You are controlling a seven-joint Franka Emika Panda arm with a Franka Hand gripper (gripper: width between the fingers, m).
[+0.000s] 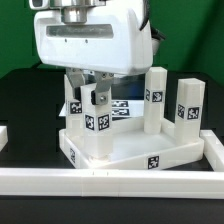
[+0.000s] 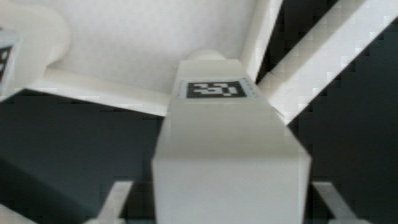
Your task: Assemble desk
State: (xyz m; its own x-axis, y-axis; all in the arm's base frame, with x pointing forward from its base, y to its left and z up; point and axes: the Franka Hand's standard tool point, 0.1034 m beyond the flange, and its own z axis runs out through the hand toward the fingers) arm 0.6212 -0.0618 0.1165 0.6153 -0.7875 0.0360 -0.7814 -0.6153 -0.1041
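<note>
At the exterior view's center, the white tabletop [image 1: 120,150] lies flat on the black table [image 1: 25,100], its front edge just behind a long white border rail [image 1: 120,180]. At its front-left corner a white leg [image 1: 92,125] stands upright, and the fingers [image 1: 84,100] are closed on its upper part; the wrist view shows that leg [image 2: 222,130] filling the gap between them. Further right, a second leg [image 1: 155,100] stands upright on the tabletop's far right corner. A third leg [image 1: 189,108] stands on another corner of the tabletop. The parts look like rigid, light, smooth plastic, so I judge a grip across the flat faces, high on the leg, safest against slipping.
</note>
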